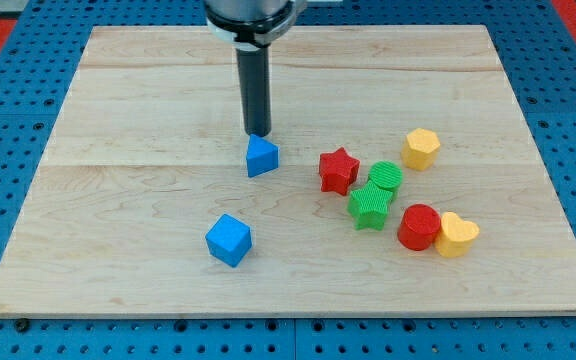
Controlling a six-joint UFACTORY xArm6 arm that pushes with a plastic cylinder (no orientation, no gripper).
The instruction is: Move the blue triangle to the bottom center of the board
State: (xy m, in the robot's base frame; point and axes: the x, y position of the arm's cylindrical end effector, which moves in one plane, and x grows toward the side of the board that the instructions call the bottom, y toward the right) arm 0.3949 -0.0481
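Eight blocks on board [118, 100]. Blue cube [229, 240] nearest the left and bottom edges; blue triangle [261, 156] mid-board, my tip [257, 134] touching its top-edge side, presumably to shove it down. No fingers: bare rod. Others cluster rightward.

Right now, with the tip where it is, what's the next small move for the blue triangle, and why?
Probably a short push toward the view's bottom. My tip sits at the top edge of the blue triangle, apparently touching it, so it is already behind the block for that direction. The blue cube lies below and to the view's left; a straight downward path should pass to its right.
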